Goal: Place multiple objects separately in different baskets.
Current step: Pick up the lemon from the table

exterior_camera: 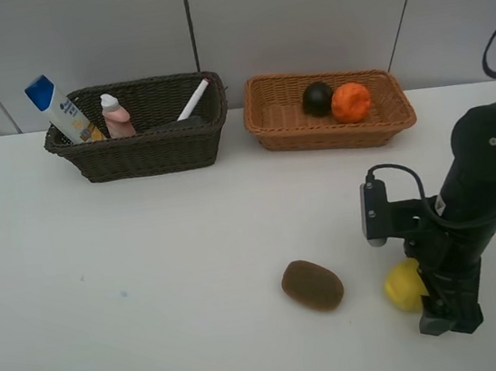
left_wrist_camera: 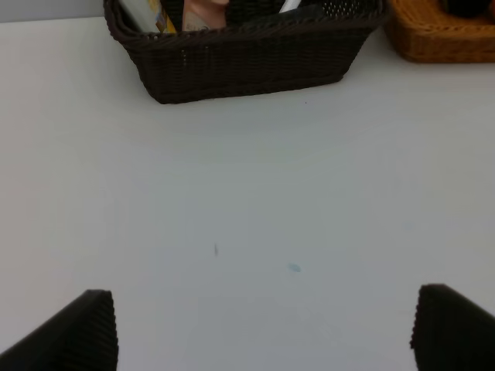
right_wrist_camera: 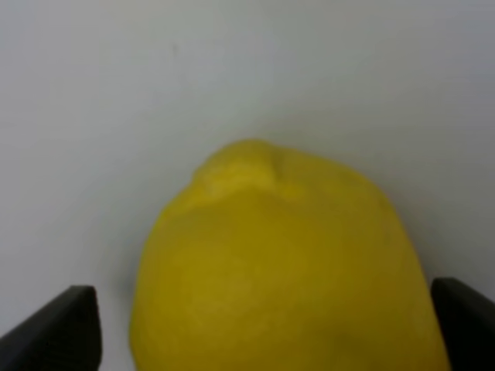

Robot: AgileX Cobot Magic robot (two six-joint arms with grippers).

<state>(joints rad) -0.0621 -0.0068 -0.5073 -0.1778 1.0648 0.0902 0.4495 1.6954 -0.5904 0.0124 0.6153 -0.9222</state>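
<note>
The dark brown basket (exterior_camera: 139, 154) at the back left holds the white shampoo bottle with blue cap (exterior_camera: 59, 108), the small pink bottle (exterior_camera: 116, 117) and the white marker (exterior_camera: 194, 99). The orange-tan basket (exterior_camera: 332, 130) at the back right holds the dark mangosteen (exterior_camera: 316, 98) and the orange (exterior_camera: 350, 101). The brown kiwi (exterior_camera: 312, 285) lies on the table. The yellow lemon (exterior_camera: 402, 286) lies to its right. My right gripper (exterior_camera: 442, 306) is lowered at the lemon (right_wrist_camera: 278, 263), open, one finger on each side. My left gripper (left_wrist_camera: 267, 332) is open and empty over bare table. I cannot make out the eraser.
The white table (exterior_camera: 151, 281) runs wide between the baskets and the front edge. The dark basket's front wall (left_wrist_camera: 247, 62) and a corner of the orange-tan basket (left_wrist_camera: 441, 42) show in the left wrist view. A grey panelled wall (exterior_camera: 297, 5) stands behind the baskets.
</note>
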